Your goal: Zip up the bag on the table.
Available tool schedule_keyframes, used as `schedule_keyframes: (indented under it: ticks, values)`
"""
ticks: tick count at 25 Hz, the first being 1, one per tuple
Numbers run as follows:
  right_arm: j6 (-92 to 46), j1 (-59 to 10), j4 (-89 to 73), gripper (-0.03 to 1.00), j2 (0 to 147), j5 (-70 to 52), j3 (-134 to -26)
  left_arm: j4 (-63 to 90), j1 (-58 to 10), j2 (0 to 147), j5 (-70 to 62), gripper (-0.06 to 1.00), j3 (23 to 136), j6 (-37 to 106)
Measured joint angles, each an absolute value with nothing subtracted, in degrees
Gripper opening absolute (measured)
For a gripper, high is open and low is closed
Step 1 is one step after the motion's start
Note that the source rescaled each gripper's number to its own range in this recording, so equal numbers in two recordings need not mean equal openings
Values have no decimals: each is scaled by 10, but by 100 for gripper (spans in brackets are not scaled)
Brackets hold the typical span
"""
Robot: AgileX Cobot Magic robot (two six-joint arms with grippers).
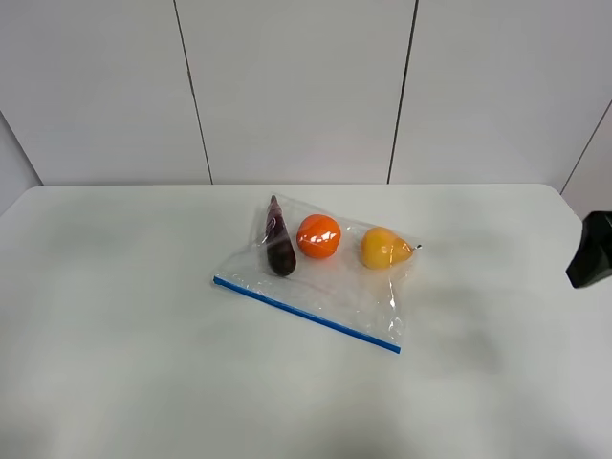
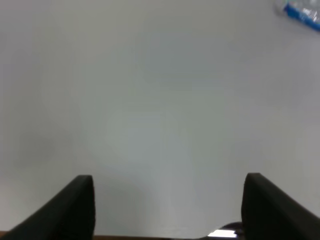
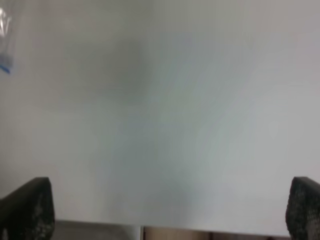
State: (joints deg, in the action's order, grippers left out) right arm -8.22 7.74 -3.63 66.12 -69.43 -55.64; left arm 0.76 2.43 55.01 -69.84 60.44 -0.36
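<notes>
Only exterior high shows bag [image 1: 320, 277] contents.

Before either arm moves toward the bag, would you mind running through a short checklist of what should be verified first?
1. Bag lies flat on the table, nothing on top: ok.
2. Blue zipper strip faces the near edge, unobstructed: ok.
3. Whether the zipper is already shut, and where its slider sits: cannot tell.
4. Left gripper open, empty, over bare table: ok.
5. Right gripper open, empty: ok.
6. Both grippers apart from the bag: ok.
</notes>
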Motion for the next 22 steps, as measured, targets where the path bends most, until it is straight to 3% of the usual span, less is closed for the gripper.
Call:
schedule_keyframes:
  ticks: [5,12,22]
  values:
    - [-75,77,-36,100,497,-688,-447,0,24,466,-699,87,538,-13]
    - [-31,77,-33,100,289,-589,-301,-6,24,363,-701,87,389,-14]
    - [-19,53,-12,100,165,-588,-283,-5,24,287,-701,87,350,-19]
